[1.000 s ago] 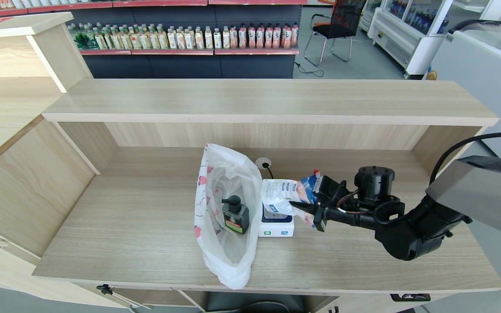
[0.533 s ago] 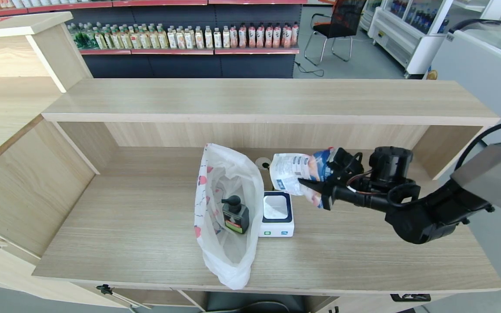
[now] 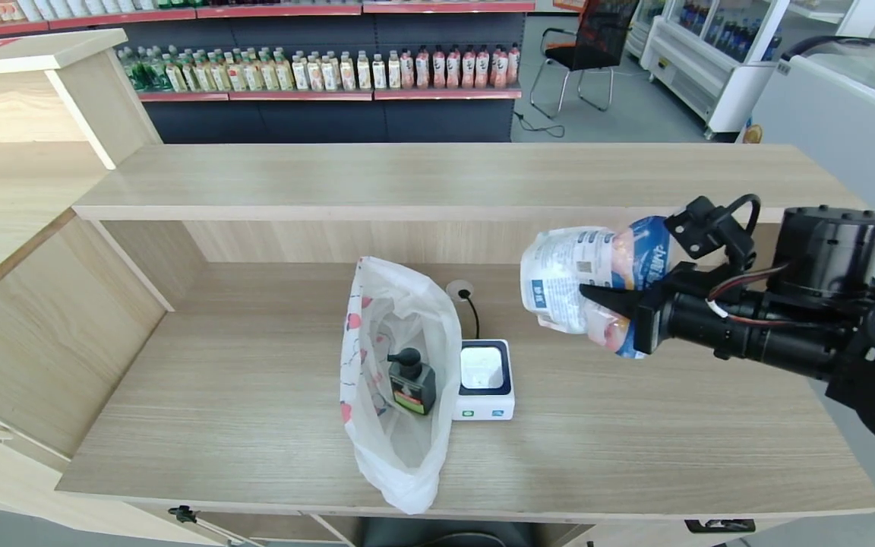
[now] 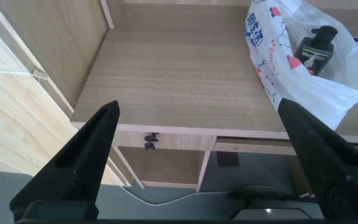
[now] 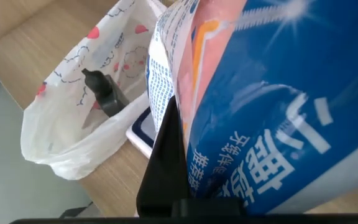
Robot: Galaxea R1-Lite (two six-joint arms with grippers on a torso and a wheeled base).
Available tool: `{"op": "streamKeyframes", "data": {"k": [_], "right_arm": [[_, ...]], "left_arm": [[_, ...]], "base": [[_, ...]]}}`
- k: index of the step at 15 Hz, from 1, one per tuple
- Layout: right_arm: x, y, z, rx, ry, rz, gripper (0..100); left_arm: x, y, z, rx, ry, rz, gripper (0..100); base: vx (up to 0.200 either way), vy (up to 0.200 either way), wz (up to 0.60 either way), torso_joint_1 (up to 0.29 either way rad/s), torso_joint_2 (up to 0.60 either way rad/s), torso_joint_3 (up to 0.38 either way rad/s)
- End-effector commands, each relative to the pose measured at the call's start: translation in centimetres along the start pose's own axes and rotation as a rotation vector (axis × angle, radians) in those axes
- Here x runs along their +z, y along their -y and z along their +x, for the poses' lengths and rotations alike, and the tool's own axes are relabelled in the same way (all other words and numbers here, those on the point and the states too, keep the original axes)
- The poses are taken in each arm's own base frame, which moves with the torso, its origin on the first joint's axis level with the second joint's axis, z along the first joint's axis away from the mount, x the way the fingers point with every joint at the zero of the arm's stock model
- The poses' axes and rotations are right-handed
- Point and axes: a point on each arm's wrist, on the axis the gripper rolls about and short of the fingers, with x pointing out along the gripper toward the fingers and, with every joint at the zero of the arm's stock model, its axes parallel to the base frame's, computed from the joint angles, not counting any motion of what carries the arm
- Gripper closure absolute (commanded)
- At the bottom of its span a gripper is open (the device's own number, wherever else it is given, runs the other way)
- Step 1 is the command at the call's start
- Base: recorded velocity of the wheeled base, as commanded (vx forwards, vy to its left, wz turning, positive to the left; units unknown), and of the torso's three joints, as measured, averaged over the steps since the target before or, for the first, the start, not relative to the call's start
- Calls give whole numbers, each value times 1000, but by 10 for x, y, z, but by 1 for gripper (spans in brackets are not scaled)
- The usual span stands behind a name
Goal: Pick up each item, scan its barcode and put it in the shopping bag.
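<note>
Right gripper [image 3: 606, 295] pinching a blue-and-white pouch [image 3: 565, 275] above the counter [image 3: 635, 444], its far finger hidden behind the pouch, pump bottle [image 3: 412, 384] partly veiled inside the shopping bag [image 3: 380, 463] beside the scanner [image 3: 484, 381], left gripper [image 4: 197, 111] spread off the counter's front edge.

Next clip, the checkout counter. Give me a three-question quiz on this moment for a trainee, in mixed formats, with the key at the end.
1. True or false: the packet held by the right pincer rests on the scanner.
2. What stands inside the shopping bag? A) a pump bottle B) a drink can C) a second packet
3. Fill in: the left pincer has its jaws ____.
Key: 1 false, the packet is held up in the air, off to the scanner's side. 2 A. 3 open, with nothing between them.
</note>
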Motion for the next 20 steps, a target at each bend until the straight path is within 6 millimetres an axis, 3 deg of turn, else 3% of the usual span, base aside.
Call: {"op": "streamKeyframes", "data": {"k": [1, 4, 7, 14, 17, 20], "right_arm": [[7, -6, -16, -7, 30, -7, 100], [-2, -10, -22, -15, 104, -37, 100], [-4, -8, -15, -9, 75, 25, 100], [16, 28, 76, 27, -107, 143, 100], [-4, 32, 114, 50, -173, 150, 100], [-26, 17, 132, 82, -230, 125, 100]], "left_arm": [[0, 0, 0, 0, 0, 0, 0], [0, 0, 0, 0, 0, 2, 0], [0, 0, 0, 0, 0, 0, 0], [0, 0, 0, 0, 0, 0, 0], [0, 0, 0, 0, 0, 0, 0], [0, 0, 0, 0, 0, 0, 0]], "base": [[0, 200, 0, 2, 7, 2], [0, 200, 0, 10, 10, -4], [0, 0, 0, 0, 0, 0], [0, 0, 0, 0, 0, 0], [0, 0, 0, 0, 0, 0], [0, 0, 0, 0, 0, 0]]}}
